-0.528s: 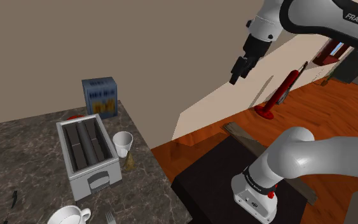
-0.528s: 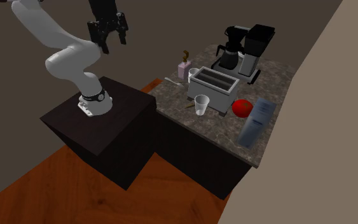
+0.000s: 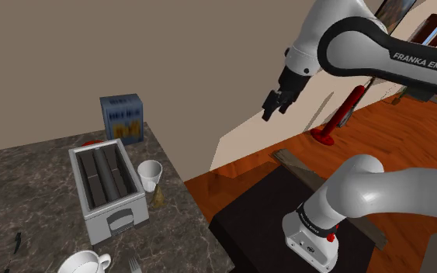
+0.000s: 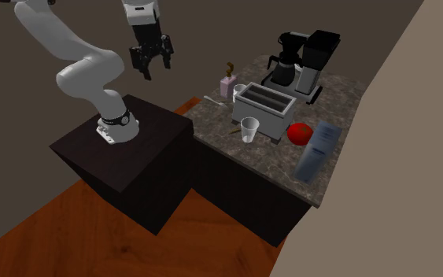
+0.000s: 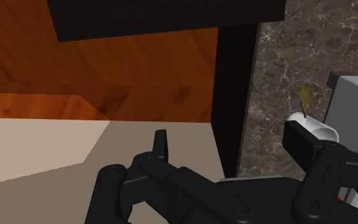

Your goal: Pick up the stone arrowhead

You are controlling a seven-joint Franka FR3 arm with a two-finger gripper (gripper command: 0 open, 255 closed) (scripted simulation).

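Observation:
The stone arrowhead point(image 3: 158, 198) is a small tan-brown wedge lying on the dark marble counter point(image 3: 22, 178), just in front of a white cup point(image 3: 150, 174) and near the counter's edge. It also appears beside the cup as the arrowhead point(image 4: 235, 132) and as the arrowhead point(image 5: 306, 97). My black gripper point(image 3: 273, 111) hangs high in the air over the wooden floor, well off the counter and far from the arrowhead. The gripper point(image 4: 150, 69) has its fingers apart with nothing between them. In the wrist view the gripper point(image 5: 231, 146) points down at the floor beside the counter's side.
A grey toaster point(image 3: 106, 186) stands beside the cup, with a blue box point(image 3: 122, 116) behind it and a white mug point(image 3: 84, 264) in front. A red object point(image 4: 300, 132) and a coffee maker point(image 4: 306, 55) are also on the counter. The dark stand point(image 3: 271, 209) sits beside the counter.
The arm has swung the gripper toward the counter: leftward and slightly lower in the shoulder view, rightward and lower in the second exterior view. Objects on the counter have not moved.

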